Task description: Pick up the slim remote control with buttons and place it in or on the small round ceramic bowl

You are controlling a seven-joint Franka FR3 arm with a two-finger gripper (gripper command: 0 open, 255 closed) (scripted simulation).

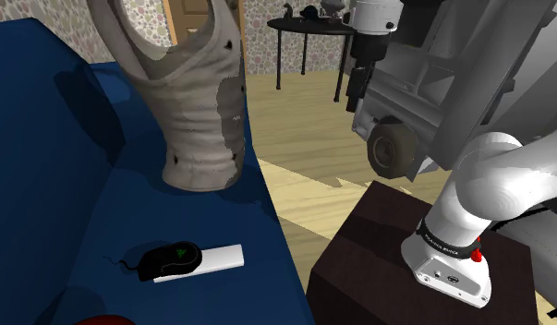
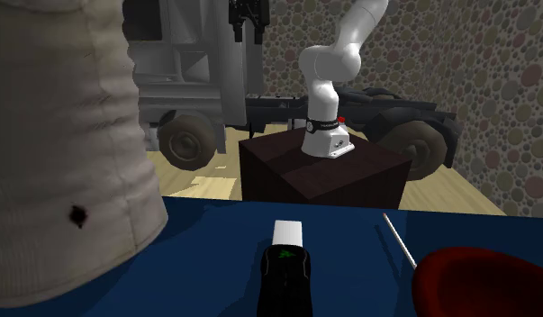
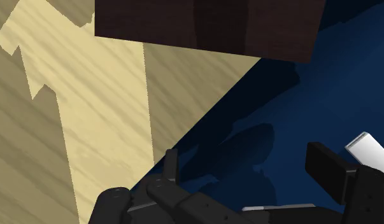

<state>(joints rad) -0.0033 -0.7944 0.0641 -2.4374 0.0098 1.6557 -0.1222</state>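
A slim white remote lies on the blue surface, its one end under a black mouse with a green logo. The second exterior view has the remote pointing toward the stand. A dark red bowl sits near it; its rim peeks in at the shoulder view's bottom edge. My gripper hangs open high above the floor, far from the remote, also seen as the gripper. In the wrist view the gripper is empty, and the remote's white end shows beyond one finger.
A big wrinkled grey-beige tank top stands on the blue surface behind the remote. A grey truck model fills the space behind the dark stand. A thin grey rod lies beside the bowl. A round black side table stands far back.
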